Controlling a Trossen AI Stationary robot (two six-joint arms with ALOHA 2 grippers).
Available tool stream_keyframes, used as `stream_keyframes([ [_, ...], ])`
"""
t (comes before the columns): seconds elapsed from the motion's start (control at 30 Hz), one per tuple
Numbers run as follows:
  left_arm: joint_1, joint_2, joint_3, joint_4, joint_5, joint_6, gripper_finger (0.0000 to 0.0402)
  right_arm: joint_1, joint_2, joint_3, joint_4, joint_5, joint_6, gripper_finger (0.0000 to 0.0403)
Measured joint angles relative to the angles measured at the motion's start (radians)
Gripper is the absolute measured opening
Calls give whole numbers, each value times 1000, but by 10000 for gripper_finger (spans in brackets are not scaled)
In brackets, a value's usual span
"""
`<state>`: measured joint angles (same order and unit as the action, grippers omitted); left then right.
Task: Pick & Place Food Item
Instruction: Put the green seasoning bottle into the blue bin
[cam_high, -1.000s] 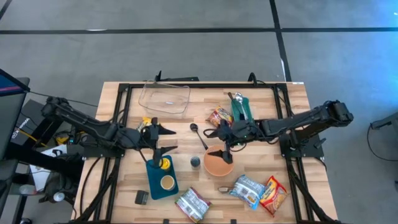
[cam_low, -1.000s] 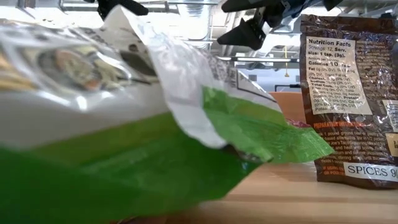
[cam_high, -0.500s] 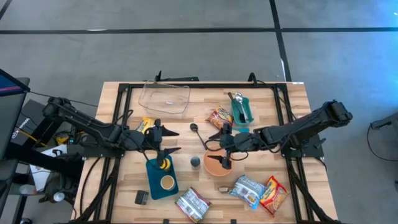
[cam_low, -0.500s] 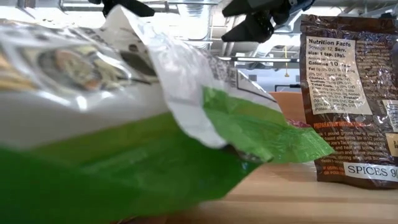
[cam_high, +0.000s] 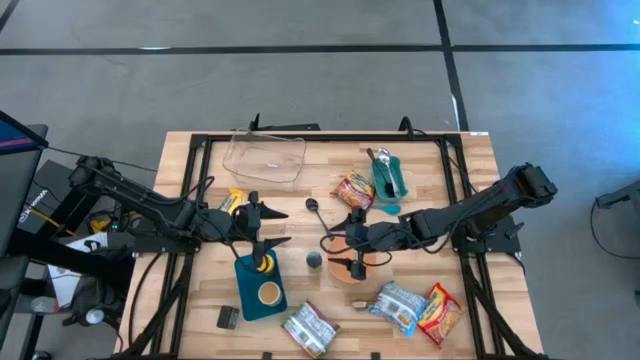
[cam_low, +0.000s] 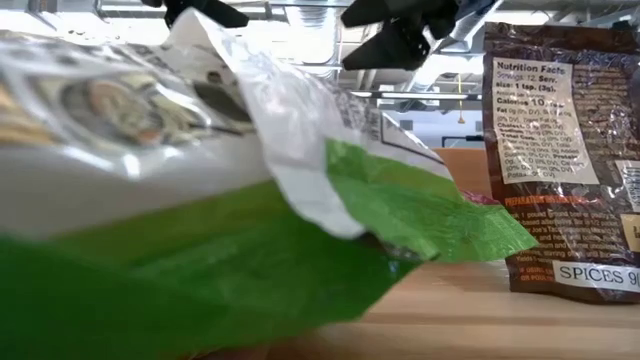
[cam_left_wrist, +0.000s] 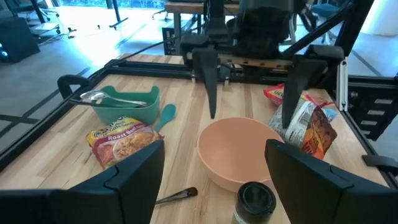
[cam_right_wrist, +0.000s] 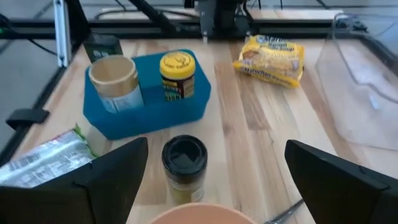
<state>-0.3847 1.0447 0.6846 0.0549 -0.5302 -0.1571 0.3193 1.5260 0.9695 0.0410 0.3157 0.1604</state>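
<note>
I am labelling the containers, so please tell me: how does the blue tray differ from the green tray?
The blue tray lies near the left arm, the green tray at the far side by the right arm. The blue tray holds two upright things, a yellow-lidded jar and a tan cup; the green tray holds a metal spoon lying across it. Both are small plastic trays resting flat on the wooden table.

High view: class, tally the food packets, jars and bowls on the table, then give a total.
Food packets: 5
Jars: 3
Bowls: 1
Total: 9
</note>
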Motion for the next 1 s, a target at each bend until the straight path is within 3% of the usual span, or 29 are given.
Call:
stream_keyframes([
  [0.8, -1, 0, 0, -41, 52, -4, 273, -7, 260, 199, -144, -31, 8, 372],
  [1.0, -1, 0, 0, -41, 53, -4, 273, -10, 264, 213, -176, -31, 31, 372],
])
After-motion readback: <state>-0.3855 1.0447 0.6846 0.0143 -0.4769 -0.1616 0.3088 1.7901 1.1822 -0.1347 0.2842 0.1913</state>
